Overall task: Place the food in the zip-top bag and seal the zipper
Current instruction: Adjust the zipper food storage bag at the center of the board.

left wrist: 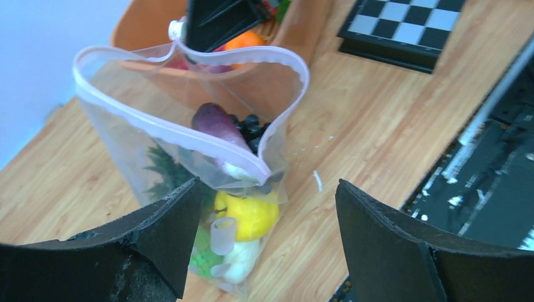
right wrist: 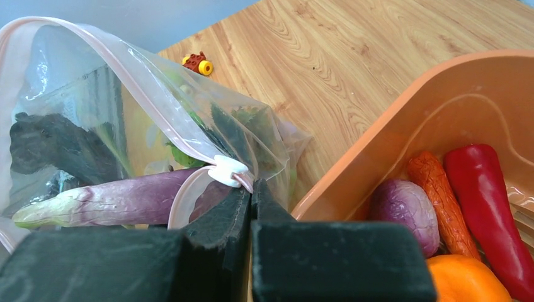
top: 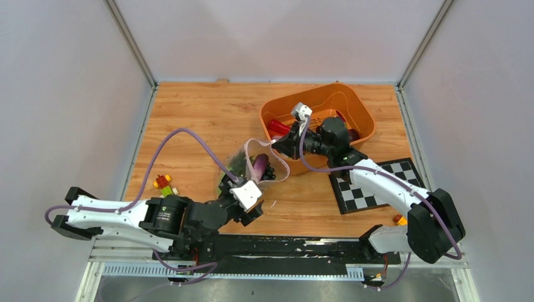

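Observation:
The zip-top bag (top: 255, 165) stands on the table with its mouth open, just left of the orange tub. Inside it are a purple eggplant (left wrist: 217, 123), dark grapes (left wrist: 252, 126), a yellow lemon (left wrist: 249, 214), a white radish (left wrist: 242, 261) and green pieces (left wrist: 204, 255). The pinkish zipper (left wrist: 189, 135) runs round the open mouth, with a white slider (right wrist: 228, 171) at one end. My right gripper (right wrist: 252, 189) is shut on the bag's mouth edge beside the slider and holds it up. My left gripper (left wrist: 267, 185) is open in front of the bag, at about the height of its mouth, not yet touching it.
The orange tub (top: 359, 107) at the back right holds a red pepper (right wrist: 488, 201), an orange carrot-like piece (right wrist: 441, 201), a purple onion (right wrist: 406, 214) and an orange (right wrist: 469, 280). A chessboard (top: 378, 182) lies on the right. Small toy blocks (top: 164, 184) lie on the left.

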Motion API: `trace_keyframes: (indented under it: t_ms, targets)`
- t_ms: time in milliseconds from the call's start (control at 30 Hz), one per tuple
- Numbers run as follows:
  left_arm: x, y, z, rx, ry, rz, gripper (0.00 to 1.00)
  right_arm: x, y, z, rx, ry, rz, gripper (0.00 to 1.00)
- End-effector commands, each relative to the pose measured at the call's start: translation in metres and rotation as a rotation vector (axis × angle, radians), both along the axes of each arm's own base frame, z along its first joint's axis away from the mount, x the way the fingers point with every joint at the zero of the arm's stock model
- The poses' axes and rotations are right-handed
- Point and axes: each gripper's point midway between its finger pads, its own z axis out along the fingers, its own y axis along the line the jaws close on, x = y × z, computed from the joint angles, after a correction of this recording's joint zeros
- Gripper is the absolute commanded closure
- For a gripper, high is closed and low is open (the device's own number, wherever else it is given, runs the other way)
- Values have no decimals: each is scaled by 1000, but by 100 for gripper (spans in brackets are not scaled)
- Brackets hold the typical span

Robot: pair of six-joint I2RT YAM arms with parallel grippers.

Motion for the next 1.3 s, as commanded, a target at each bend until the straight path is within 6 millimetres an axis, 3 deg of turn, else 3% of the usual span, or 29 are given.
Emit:
trace_keyframes:
  t_ms: [0,300,500,633,1033,1267]
  targets:
    - [18,15,19,-70,-84,177,17,7,2,33,58,-47,-16,100]
    - [20,-1,4,0,-147,258,20,3,1,38,65,-44,-7,100]
    - [19,-1,-6,-10,-131,257,26,3,3,38,68,-26,3,100]
    - [22,3,-13,-1,-146,279,38,1,6,40,79,-15,18,100]
    - [25,15,-13,-61,-152,289,99,-1,2,37,74,-12,6,100]
    - [27,35,5,-163,-120,289,100,-3,-1,43,71,-32,1,100]
